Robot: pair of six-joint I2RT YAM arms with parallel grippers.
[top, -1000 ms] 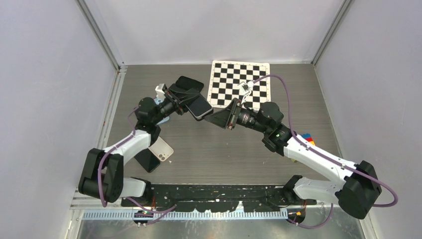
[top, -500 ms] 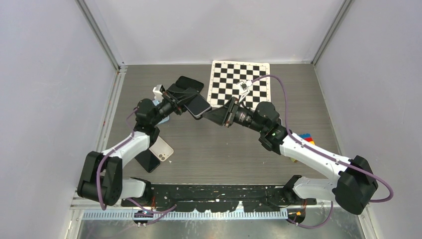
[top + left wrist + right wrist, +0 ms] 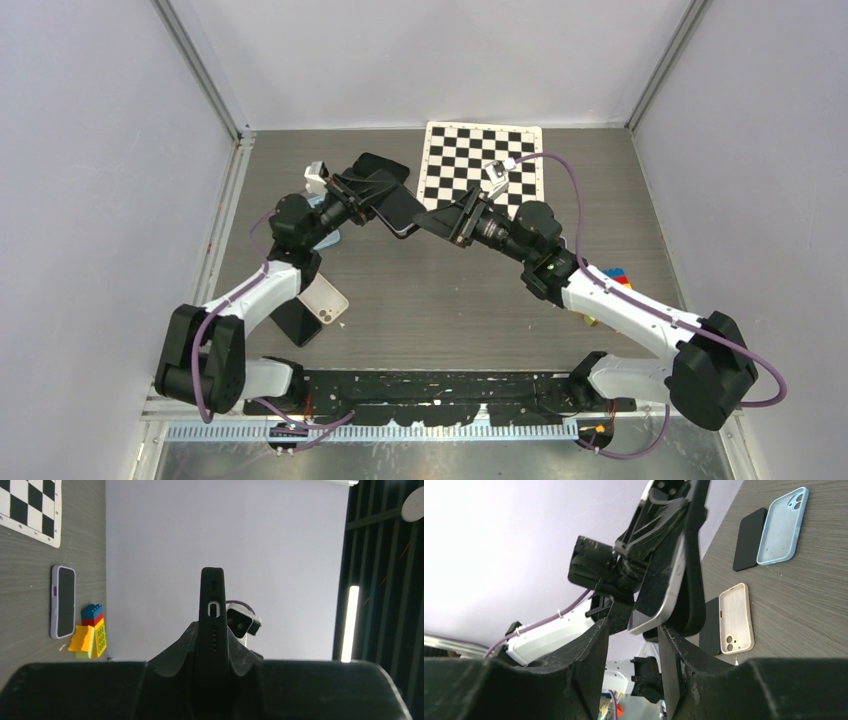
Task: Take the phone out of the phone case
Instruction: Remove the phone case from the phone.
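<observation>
My left gripper point(image 3: 368, 196) is shut on a black phone case point(image 3: 383, 200) and holds it in the air above the table's back middle. The case shows edge-on between the left fingers in the left wrist view point(image 3: 212, 615). The silver-edged phone point(image 3: 664, 587) sits in the case point(image 3: 694, 555), its lower corner lifted away from the case wall. My right gripper point(image 3: 428, 219) is open, and in the right wrist view point(image 3: 634, 630) that phone corner lies just beyond the gap between its fingertips, touching neither that I can see.
On the table are a checkerboard sheet point(image 3: 483, 165), a black phone point(image 3: 385, 165), a beige case point(image 3: 323, 300) on another black phone point(image 3: 297, 323), a light blue case point(image 3: 781, 525) and coloured blocks point(image 3: 616, 275). A purple-cased phone point(image 3: 63, 601) lies near the blocks.
My right gripper has moved a little until its open fingers reach the phone's corner. My left gripper has stayed almost still with the case.
</observation>
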